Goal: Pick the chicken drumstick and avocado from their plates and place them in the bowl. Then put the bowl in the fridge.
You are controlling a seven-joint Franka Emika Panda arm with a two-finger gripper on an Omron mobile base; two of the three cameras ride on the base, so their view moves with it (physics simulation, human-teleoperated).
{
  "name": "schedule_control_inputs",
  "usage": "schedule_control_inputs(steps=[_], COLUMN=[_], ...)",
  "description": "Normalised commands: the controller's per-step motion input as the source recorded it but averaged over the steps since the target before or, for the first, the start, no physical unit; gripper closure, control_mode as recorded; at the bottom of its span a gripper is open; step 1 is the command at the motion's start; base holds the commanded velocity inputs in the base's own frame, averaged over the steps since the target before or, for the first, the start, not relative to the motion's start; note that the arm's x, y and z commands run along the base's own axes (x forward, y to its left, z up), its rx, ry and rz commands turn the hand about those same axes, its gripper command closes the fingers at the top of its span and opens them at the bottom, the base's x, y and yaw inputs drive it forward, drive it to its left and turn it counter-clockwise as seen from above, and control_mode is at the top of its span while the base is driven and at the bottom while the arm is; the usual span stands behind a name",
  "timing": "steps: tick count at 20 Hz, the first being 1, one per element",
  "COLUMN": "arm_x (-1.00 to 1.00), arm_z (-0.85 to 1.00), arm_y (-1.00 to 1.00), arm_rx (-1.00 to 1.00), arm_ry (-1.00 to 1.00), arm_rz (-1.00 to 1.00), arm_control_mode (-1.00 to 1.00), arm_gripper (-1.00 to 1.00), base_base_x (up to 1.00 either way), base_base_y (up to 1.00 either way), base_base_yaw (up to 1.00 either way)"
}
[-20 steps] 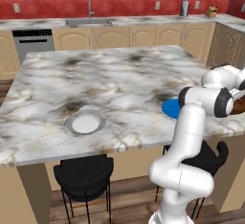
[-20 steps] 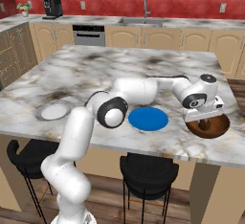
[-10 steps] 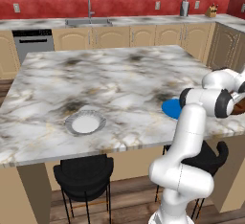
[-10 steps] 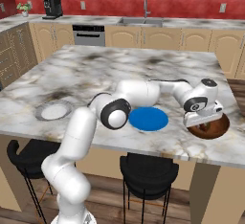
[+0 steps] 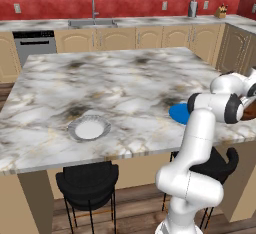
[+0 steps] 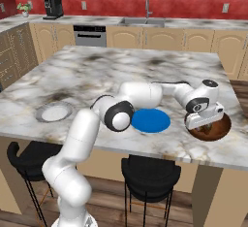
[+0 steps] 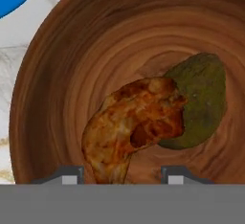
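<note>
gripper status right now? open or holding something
gripper: open, holding nothing; chicken drumstick and avocado lie in the bowl below it.

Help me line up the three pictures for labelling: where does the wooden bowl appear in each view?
Left base view: the bowl is a brown sliver at the right edge, behind the arm.
Right base view: right of centre, under the gripper.
Hand view: it spans most of the frame, holding the drumstick and avocado.
Shared landmark: the blue plate beside it.
</note>
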Motion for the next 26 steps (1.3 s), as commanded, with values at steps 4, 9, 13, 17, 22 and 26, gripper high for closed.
schedule_control_inputs(steps=[4, 9, 13, 17, 22, 26], arm_x=[0.13, 0.04, 0.00, -0.14, -0.22, -0.16], arm_z=[0.00, 0.17, 0.26, 0.08, 0.08, 0.19], arm_y=[-0.02, -0.01, 0.00, 0.03, 0.14, 0.15], arm_rx=[0.00, 0.00, 0.00, 0.00, 0.00, 0.00], arm_ry=[0.05, 0.00, 0.01, 0.00, 0.00, 0.00], arm_rz=[0.06, 0.05, 0.00, 0.00, 0.00, 0.00], arm_control_mode=[-1.00, -1.00, -1.00, -1.00, -1.00, -1.00], arm_gripper=[-1.00, -1.00, -1.00, -1.00, -1.00, -1.00], base_base_x=[0.00, 0.00, 0.00, 0.00, 0.00, 0.00], base_base_y=[0.00, 0.00, 0.00, 0.00, 0.00, 0.00], base_base_yaw=[0.00, 0.00, 0.00, 0.00, 0.00, 0.00])
